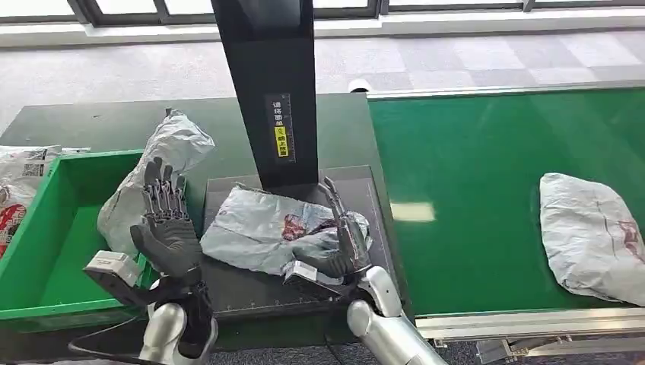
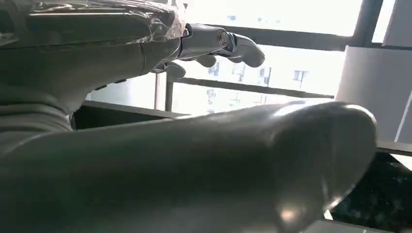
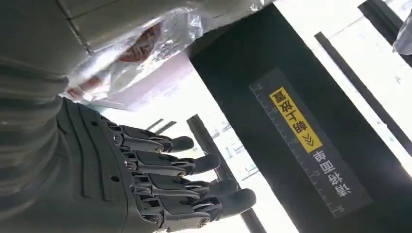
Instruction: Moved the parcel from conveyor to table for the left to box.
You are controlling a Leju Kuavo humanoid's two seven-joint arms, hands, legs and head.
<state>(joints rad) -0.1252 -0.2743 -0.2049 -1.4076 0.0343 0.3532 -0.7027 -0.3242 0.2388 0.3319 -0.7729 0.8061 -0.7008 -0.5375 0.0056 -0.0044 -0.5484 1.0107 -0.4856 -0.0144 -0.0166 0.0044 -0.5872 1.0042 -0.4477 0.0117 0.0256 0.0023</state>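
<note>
A grey plastic parcel (image 1: 163,163) stands on end over the right wall of the green bin (image 1: 46,251). My left hand (image 1: 169,228) is raised beside it, fingers straight and touching its wrapping (image 2: 97,14), thumb (image 2: 291,160) held apart. A second grey parcel (image 1: 262,228) with a red print lies flat on the black plate (image 1: 251,293) of the table. My right hand (image 1: 340,239) rests at that parcel's right edge with fingers (image 3: 184,170) stretched out, and the wrapping (image 3: 131,48) lies against the hand's thumb side. A third parcel (image 1: 589,236) lies on the green conveyor (image 1: 471,175).
A black post (image 1: 270,84) with a yellow label (image 3: 296,121) rises behind the plate. Printed white packages (image 1: 19,182) lie left of the bin. The conveyor's metal rail (image 1: 532,319) runs along its near edge.
</note>
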